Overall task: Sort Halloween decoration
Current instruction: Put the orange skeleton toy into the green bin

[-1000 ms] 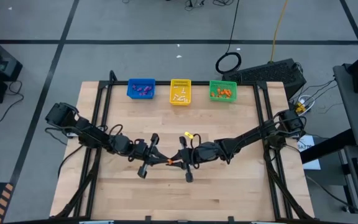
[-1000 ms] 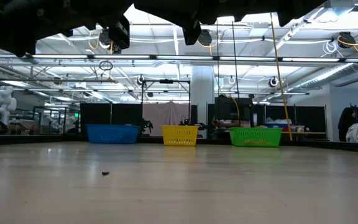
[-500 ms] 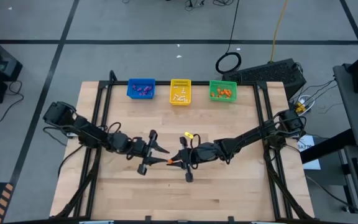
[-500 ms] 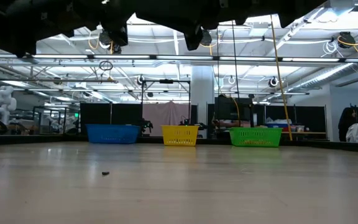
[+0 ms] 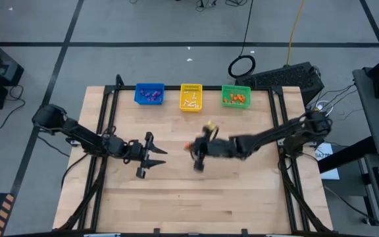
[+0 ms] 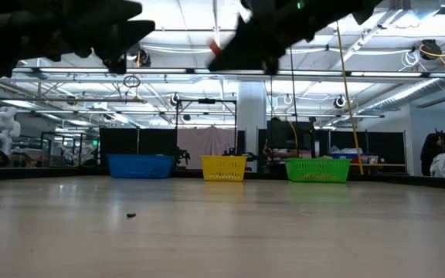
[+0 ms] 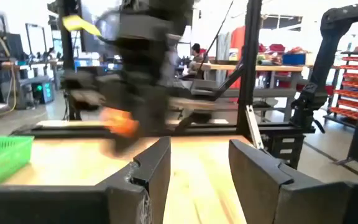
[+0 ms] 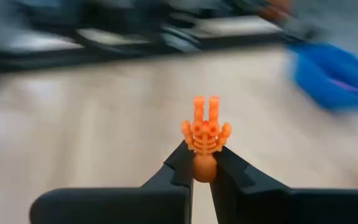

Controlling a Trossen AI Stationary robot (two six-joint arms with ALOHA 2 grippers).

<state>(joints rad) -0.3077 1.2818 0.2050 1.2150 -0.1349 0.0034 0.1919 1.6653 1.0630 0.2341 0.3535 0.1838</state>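
Note:
An orange skeleton-shaped trinket (image 8: pixel 204 134) is up in the air over the middle of the table, with my right gripper (image 8: pixel 204 169) (image 5: pixel 193 147) shut on it. In the low view it is an orange speck (image 6: pixel 216 48) high above the tabletop. My left gripper (image 5: pixel 161 150) (image 7: pixel 197 168) stands open to the left of it, with nothing between its fingers. More trinkets lie in the blue basket (image 5: pixel 149 94), the yellow basket (image 5: pixel 191 97) and the green basket (image 5: pixel 235 96) at the far edge. My right gripper pinches the trinket's rounded end (image 8: pixel 204 168) between its two fingertips. The ribbed body and two prongs (image 8: pixel 205 109) stick out past the fingers, in line with them. The trinket is lifted clear of the table.
The three baskets stand in a row along the far edge. A tiny dark speck (image 6: pixel 130 215) lies on the wood near the front left. A black frame (image 5: pixel 110 99) runs round the table's sides.
My left gripper has opened, let go of the orange trinket and drawn back toward the table's left edge. My right gripper, still shut on the trinket, has carried it toward the far edge, turning as it went.

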